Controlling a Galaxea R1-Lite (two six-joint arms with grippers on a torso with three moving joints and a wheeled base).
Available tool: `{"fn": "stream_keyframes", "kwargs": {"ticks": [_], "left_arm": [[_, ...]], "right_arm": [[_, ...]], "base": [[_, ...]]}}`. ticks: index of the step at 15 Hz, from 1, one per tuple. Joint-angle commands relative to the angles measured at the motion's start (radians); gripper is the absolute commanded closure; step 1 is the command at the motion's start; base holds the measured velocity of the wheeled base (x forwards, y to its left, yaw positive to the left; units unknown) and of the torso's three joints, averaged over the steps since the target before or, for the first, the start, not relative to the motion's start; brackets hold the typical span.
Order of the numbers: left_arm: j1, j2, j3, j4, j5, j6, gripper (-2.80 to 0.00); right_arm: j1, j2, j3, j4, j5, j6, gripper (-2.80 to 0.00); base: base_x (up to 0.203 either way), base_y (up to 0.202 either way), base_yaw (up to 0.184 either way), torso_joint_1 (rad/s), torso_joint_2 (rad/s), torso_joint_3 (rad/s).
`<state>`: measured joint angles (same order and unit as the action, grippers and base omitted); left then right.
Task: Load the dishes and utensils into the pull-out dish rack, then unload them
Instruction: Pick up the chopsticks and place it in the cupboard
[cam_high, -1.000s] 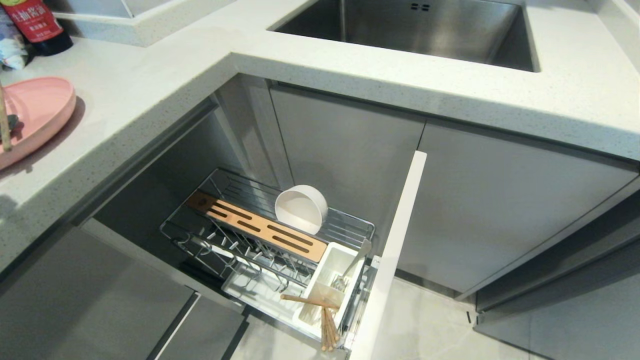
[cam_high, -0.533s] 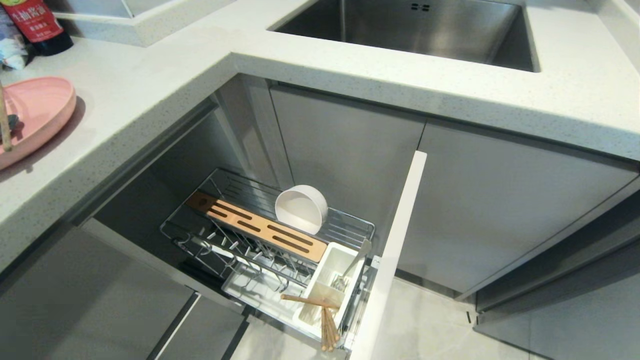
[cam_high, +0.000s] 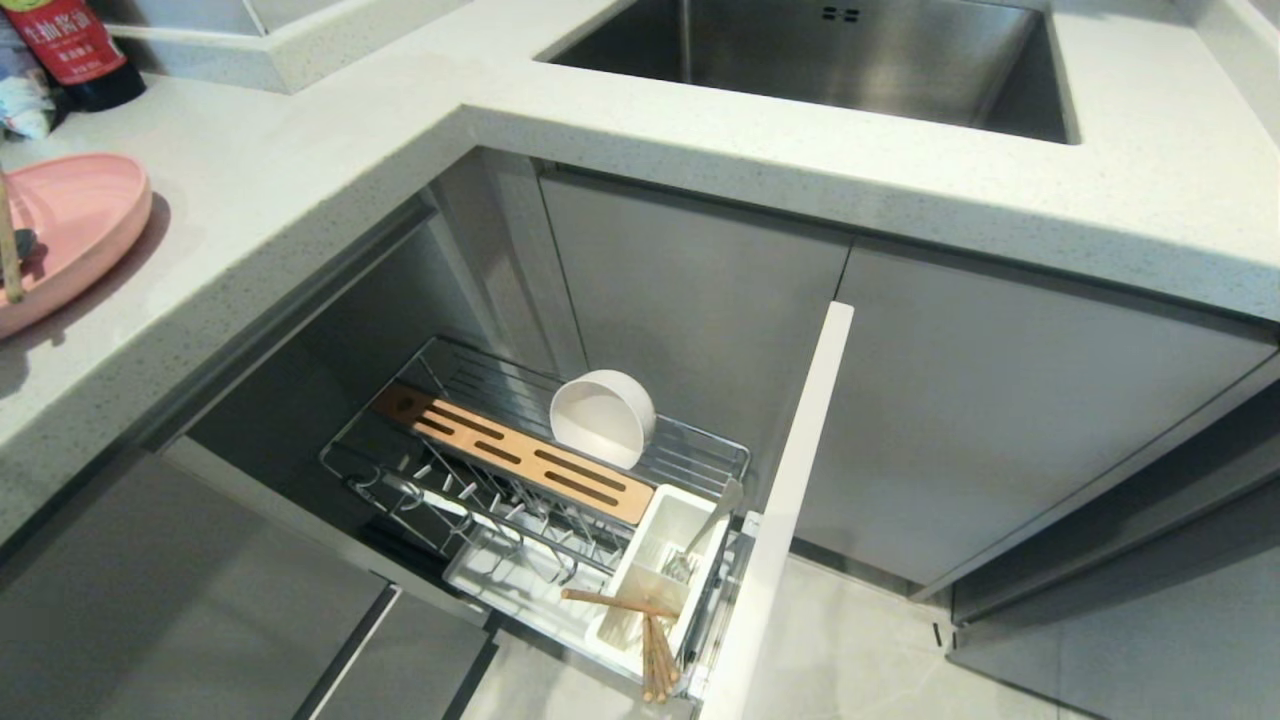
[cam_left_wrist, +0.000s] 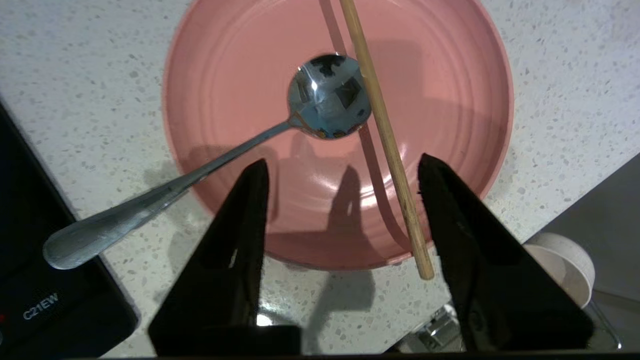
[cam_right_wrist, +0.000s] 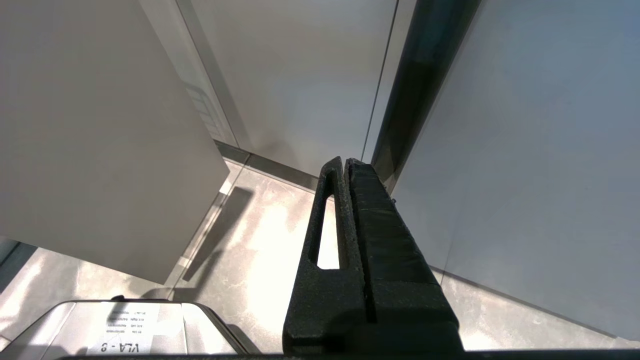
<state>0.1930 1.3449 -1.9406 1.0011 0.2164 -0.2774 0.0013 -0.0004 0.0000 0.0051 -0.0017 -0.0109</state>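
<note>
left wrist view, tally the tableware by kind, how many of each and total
pink plate: 1
metal spoon: 1
wooden chopstick: 1
white bowl: 1
total: 4

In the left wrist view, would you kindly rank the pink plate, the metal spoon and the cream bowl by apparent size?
1. Pink plate, clearly largest.
2. Metal spoon.
3. Cream bowl, smallest, though it lies lower, farther from the camera and partly hidden, so its rank is unsure.
</note>
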Motion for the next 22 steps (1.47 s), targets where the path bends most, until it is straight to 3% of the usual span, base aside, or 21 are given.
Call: {"fn": "stream_keyframes", "kwargs": {"ticks": [1, 5, 22], "left_arm": [[-0.029, 0.026, -0.001, 0.021, 0.000, -0.003, -2.80], [-0.064, 0.045, -0.001, 0.065, 0.001, -0.005, -2.80], [-0.067, 0.120, -0.003, 0.054, 0.001, -0.005, -2.80]], "right_arm": [[0.000, 0.000, 0.000, 0.001, 0.000, -0.001, 0.00], [0.000, 0.000, 0.000, 0.000, 0.000, -0.001, 0.00], [0.000, 0.000, 0.000, 0.001, 0.000, -0.001, 0.00]], "base": [[0.000, 0.000, 0.000, 0.000, 0.00, 0.000], [0.000, 0.000, 0.000, 0.000, 0.00, 0.000], [0.000, 0.000, 0.000, 0.000, 0.00, 0.000]]}}
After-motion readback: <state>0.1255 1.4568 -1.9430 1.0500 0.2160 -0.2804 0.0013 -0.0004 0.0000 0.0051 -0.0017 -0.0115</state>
